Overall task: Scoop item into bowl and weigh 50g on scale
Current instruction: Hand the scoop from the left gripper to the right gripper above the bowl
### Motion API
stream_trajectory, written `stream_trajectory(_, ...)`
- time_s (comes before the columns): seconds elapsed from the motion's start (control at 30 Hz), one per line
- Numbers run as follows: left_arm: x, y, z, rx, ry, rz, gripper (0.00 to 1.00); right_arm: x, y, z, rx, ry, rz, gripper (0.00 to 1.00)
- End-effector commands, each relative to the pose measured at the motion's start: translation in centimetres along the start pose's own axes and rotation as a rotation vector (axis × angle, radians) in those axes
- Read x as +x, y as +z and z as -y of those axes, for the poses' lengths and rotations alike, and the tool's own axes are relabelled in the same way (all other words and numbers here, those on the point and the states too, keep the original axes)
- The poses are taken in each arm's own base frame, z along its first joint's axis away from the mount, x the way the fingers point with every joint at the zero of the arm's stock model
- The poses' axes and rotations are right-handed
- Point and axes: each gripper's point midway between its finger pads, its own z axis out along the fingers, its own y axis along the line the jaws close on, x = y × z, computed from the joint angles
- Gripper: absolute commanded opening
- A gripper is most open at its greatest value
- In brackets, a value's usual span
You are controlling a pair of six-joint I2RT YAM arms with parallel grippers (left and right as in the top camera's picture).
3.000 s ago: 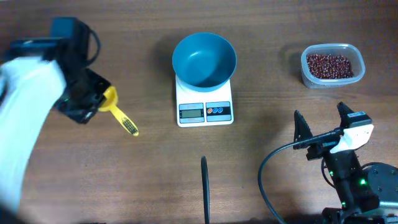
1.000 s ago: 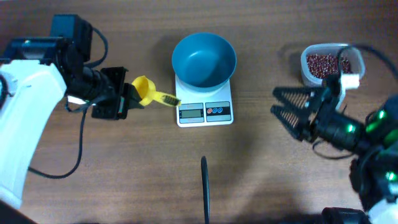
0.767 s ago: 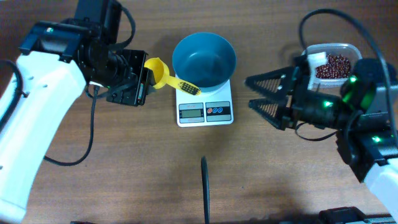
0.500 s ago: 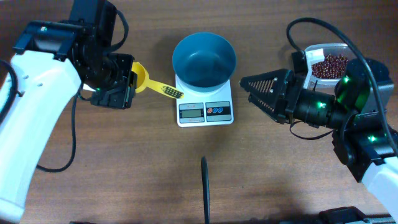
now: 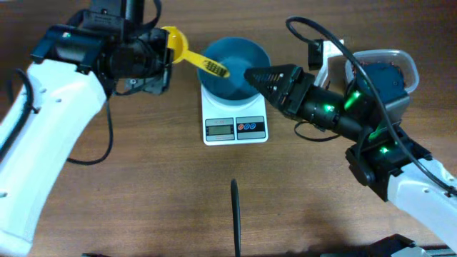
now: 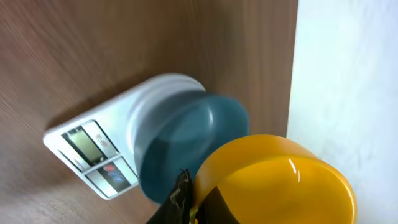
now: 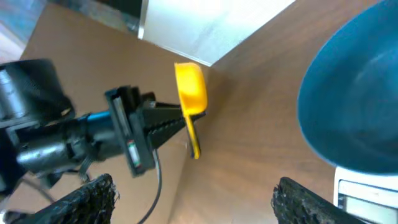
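Note:
The blue bowl (image 5: 230,84) stands on the white scale (image 5: 234,127). My left gripper (image 5: 158,51) is shut on a yellow scoop (image 5: 177,43), held above the table just left of the bowl, its handle reaching over the bowl's rim. No beans show in the scoop. In the left wrist view the scoop cup (image 6: 273,183) fills the lower right, with the bowl (image 6: 186,140) and scale (image 6: 87,146) beyond. My right gripper (image 5: 255,82) hangs open over the bowl's right side, pointing left. Its wrist view shows the scoop (image 7: 191,93) and bowl (image 7: 354,93). The beans (image 5: 389,75) lie in a clear tub (image 5: 410,61).
A thin black strip (image 5: 234,214) lies on the wooden table in front of the scale. The right arm's body and cables partly cover the tub at the back right. The left arm spans the table's left side.
The left arm has carried the scoop up and right, bringing its handle over the bowl's rim. The right arm has swung left from beside the tub to over the bowl.

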Motion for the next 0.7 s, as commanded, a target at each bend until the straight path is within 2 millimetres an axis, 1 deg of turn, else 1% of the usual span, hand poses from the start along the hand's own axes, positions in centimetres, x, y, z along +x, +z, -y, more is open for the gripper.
stream_trajectory(0.0,2.0,-0.2,0.8,0.02,0.008,-0.035,0.0,-0.9,0.7,0.4,0.038,-0.013,0.065,0.79)
stream_trajectory(0.03,2.4,-0.2,0.7,0.019,0.014,-0.047,0.0,-1.1,1.0,0.9,0.06,-0.01,0.086,0.77)
stream_trajectory(0.07,2.9,-0.3,0.7,0.018,0.015,-0.077,0.0,-1.3,1.4,1.6,0.092,-0.009,0.115,0.72)
stream_trajectory(0.1,3.3,-0.3,0.7,0.017,0.02,-0.099,0.0,-1.3,1.6,1.7,0.093,-0.012,0.122,0.68)
stream_trajectory(0.2,3.3,-0.3,0.7,0.017,0.025,-0.102,0.0,-0.8,2.3,0.8,0.056,-0.035,0.116,0.63)
stream_trajectory(0.37,3.5,0.2,0.5,0.003,0.025,-0.113,0.0,0.7,3.0,0.0,0.038,-0.047,0.084,0.59)
stream_trajectory(0.4,3.9,0.4,0.3,-0.005,0.027,-0.129,0.0,0.9,3.1,-0.1,0.036,-0.048,0.083,0.58)
stream_trajectory(0.47,4.9,1.2,-0.3,-0.036,0.037,-0.161,0.0,0.8,3.1,-0.2,0.035,-0.054,0.085,0.48)
stream_trajectory(0.53,5.6,1.8,-1.0,-0.073,0.039,-0.186,0.0,0.8,3.1,-0.2,0.039,-0.114,0.085,0.46)
stream_trajectory(0.6,5.5,1.9,-1.7,-0.101,0.036,-0.186,0.0,0.8,3.1,-0.1,0.04,-0.121,0.087,0.44)
stream_trajectory(0.67,5.8,1.9,-1.8,-0.105,0.034,-0.203,0.0,0.8,3.1,-0.1,0.04,-0.12,0.085,0.41)
